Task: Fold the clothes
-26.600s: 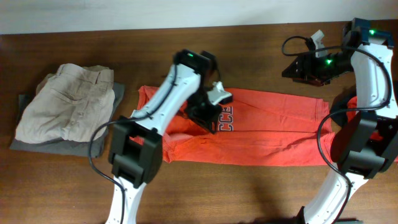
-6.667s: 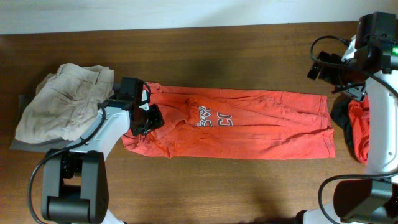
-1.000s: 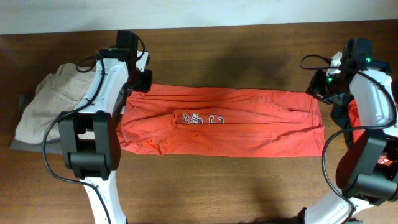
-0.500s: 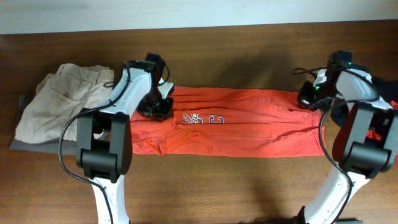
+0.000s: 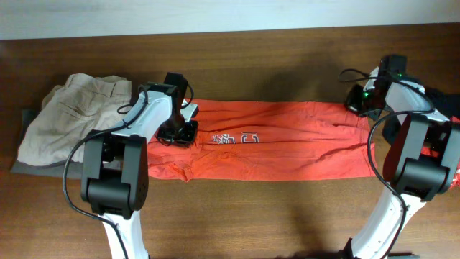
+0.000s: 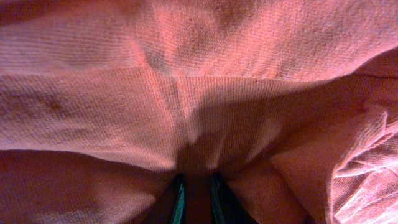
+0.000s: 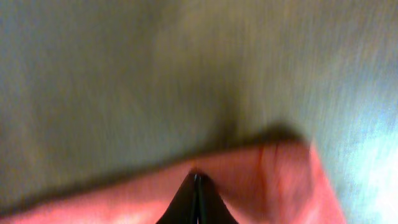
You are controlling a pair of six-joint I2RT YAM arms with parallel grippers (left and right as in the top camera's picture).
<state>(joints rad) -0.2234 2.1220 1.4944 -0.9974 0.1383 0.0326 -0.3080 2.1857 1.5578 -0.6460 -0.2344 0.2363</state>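
Note:
The orange-red T-shirt (image 5: 287, 140) lies as a long flat strip across the table, its navy and white print (image 5: 233, 137) facing up left of centre. My left gripper (image 5: 180, 132) presses down on the shirt's left part. In the left wrist view, cloth (image 6: 186, 93) fills the frame and a fold sits pinched between the nearly closed jaws of the left gripper (image 6: 198, 199). My right gripper (image 5: 357, 101) is at the shirt's far right corner. In its wrist view the right gripper (image 7: 198, 180) is shut, and the shirt's edge (image 7: 267, 180) rises to its tips.
Khaki trousers (image 5: 72, 119) lie piled on a grey garment (image 5: 29, 162) at the far left. A black garment (image 5: 445, 108) and a red shirt (image 5: 431, 144) lie at the right edge behind my right arm. Bare wood (image 5: 273, 72) runs behind the T-shirt.
Both grippers came in from the shirt's far corners and closed on cloth. The left one moved right onto the shirt. The right one shifted slightly back with the corner.

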